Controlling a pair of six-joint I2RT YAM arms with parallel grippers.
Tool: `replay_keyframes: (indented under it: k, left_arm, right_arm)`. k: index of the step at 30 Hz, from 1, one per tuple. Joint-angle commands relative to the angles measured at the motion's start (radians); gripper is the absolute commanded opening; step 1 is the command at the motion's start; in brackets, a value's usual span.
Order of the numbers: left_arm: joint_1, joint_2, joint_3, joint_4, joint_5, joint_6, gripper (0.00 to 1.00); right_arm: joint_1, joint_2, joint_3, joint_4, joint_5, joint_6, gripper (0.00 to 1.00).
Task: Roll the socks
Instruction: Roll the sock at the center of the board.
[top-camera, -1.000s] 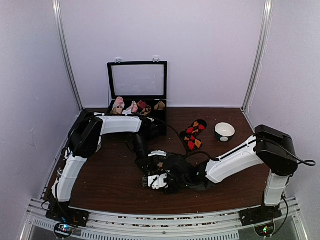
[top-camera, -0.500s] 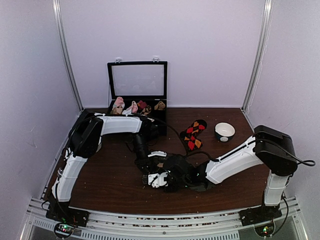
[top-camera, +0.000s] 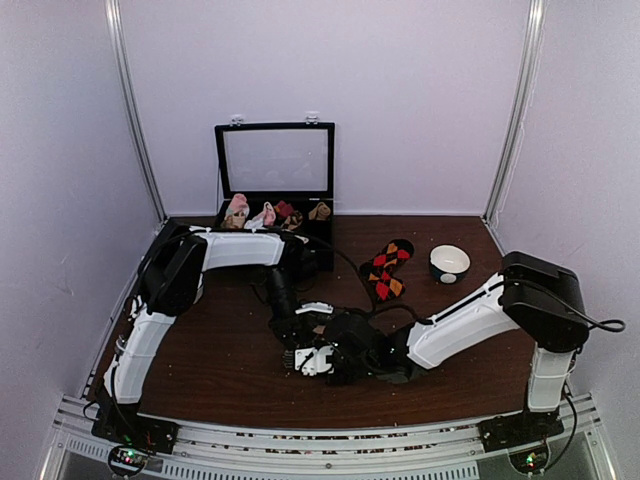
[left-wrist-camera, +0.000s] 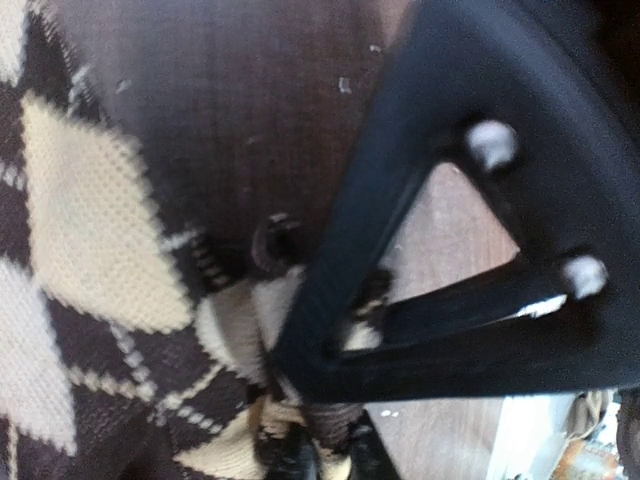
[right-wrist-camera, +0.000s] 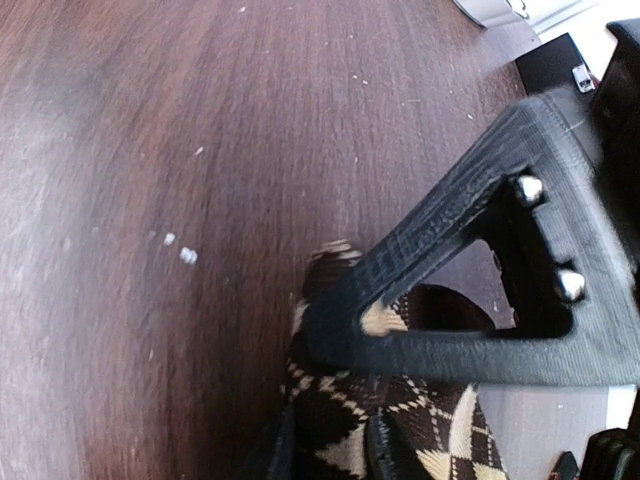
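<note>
Left wrist view first: the cream-diamond argyle sock (left-wrist-camera: 90, 250) fills the space to the left of the left jaws, lying on the dark desk (left-wrist-camera: 250, 110). Its knit bunches into a little peak right at the tip of the one black finger (left-wrist-camera: 375, 220) we can see. That tip is touching the fabric, no question, but the partner finger is out of sight, so clenched on the sock or loose, I cannot tell.

Over to the right wrist view: same sock (right-wrist-camera: 410, 420), cream diamonds on black, heaped just below the right jaws. A fold climbs up against the tip of the triangular finger (right-wrist-camera: 430, 235). Tip and knit are in contact, but the other finger is hidden, so grasping or merely pressing, cannot tell here either. Bare desk (right-wrist-camera: 150, 200) stretches away to the left of those jaws.

Top external view now: both sets of jaws meet nose to nose over the sock mid-desk, nearly covering it. Beyond them and a touch to the right, well apart, lies the red-and-orange argyle sock (top-camera: 386, 268), flat and unrolled. Further right of that sits a small bowl (top-camera: 449, 263). Far behind the left jaws an open black case (top-camera: 274, 127) stands with its lid up, with coloured sock bundles (top-camera: 237, 210) lined up inside.
</note>
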Motion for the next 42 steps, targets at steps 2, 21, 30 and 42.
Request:
replay_keyframes:
  k: [2, 21, 30, 42]
  left_arm:
    - [0.014, -0.031, -0.011, -0.048, 0.057, 0.074, 0.24]
    - [0.157, -0.506, -0.471, 0.439, 0.170, 0.032, 0.36]
    - [0.138, -0.615, -0.600, 0.607, 0.149, 0.046, 0.35]
    - [-0.057, -0.538, -0.570, 0.736, -0.165, 0.181, 0.31]
  right_arm:
    - [-0.032, 0.088, 0.032, -0.139, -0.059, 0.095, 0.19]
    - [-0.132, 0.015, 0.009, -0.171, -0.540, 0.671, 0.06]
    - [-0.297, 0.045, -0.034, -0.051, -0.704, 1.067, 0.07]
    - [-0.378, 0.171, -0.033, -0.009, -0.808, 1.292, 0.09]
